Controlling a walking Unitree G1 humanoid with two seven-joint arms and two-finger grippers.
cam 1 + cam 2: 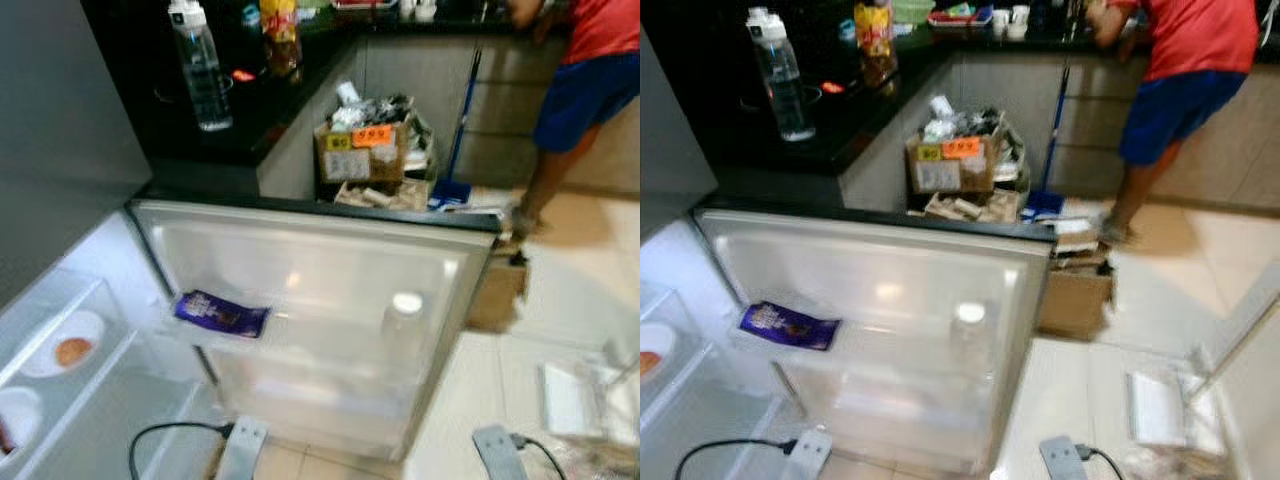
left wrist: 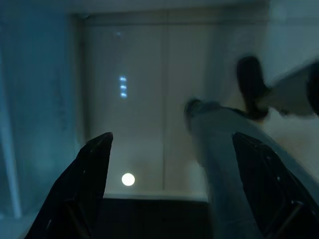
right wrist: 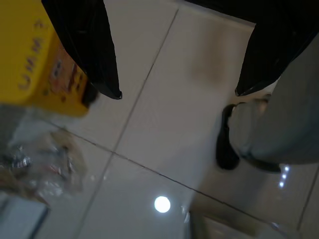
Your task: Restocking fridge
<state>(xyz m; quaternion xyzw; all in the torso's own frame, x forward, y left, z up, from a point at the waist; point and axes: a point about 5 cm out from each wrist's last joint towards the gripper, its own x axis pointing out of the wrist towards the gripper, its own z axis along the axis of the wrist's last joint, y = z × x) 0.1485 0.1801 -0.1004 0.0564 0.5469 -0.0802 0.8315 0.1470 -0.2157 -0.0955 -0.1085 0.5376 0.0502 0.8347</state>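
Note:
The fridge door (image 1: pixel 300 240) stands wide open in front of me. On its shelf lie a purple packet (image 1: pixel 222 313) and an upright clear bottle with a white cap (image 1: pixel 403 325). Inside the fridge at the left, a white plate (image 1: pixel 70 348) holds a round brown piece of food. My left gripper (image 2: pixel 172 137) is open and holds nothing, low over pale floor. My right gripper (image 3: pixel 178 93) is open too, over floor tiles beside a yellow object (image 3: pixel 35 59). The silver ends of both arms (image 1: pixel 240 445) hang at the bottom of the eye views.
A clear water bottle (image 1: pixel 203 70) stands on the black counter behind the door. A full cardboard box (image 1: pixel 365 155) and a blue broom sit beyond it. A person in a red shirt (image 1: pixel 590 70) bends at the far counter. A plastic bag (image 1: pixel 580 400) lies on the right floor. A trousered leg (image 2: pixel 219 149) is near.

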